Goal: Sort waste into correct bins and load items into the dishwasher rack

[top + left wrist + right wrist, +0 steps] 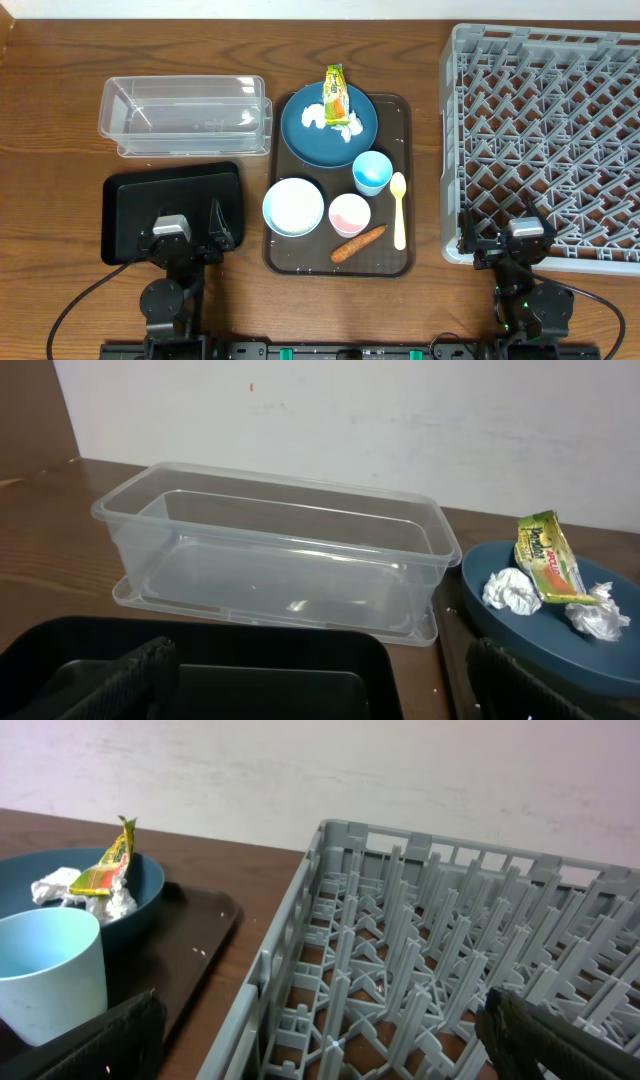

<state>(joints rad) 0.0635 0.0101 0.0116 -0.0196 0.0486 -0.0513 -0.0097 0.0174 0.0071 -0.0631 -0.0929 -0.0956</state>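
Note:
The dark blue plate (328, 125) on the brown tray (400, 260) holds the snack wrapper (335, 93) and crumpled white tissue (311, 116). They also show in the left wrist view as plate (520, 625), wrapper (548, 555) and tissue (510, 590). The white bowl (293, 206), light blue cup (372, 171), pink cup (349, 213), carrot piece (358, 243) and pale yellow spoon (399, 208) lie on the tray. The clear bin (185, 115) and black bin (172, 208) sit at left. The grey rack (545, 140) is at right. My left gripper (190, 232) is open over the black bin. My right gripper (512, 240) is open over the rack's near-left corner.
The brown tray sits between the bins and the rack. In the right wrist view the light blue cup (50, 975) stands left of the rack wall (270, 960). A white wall runs behind the table.

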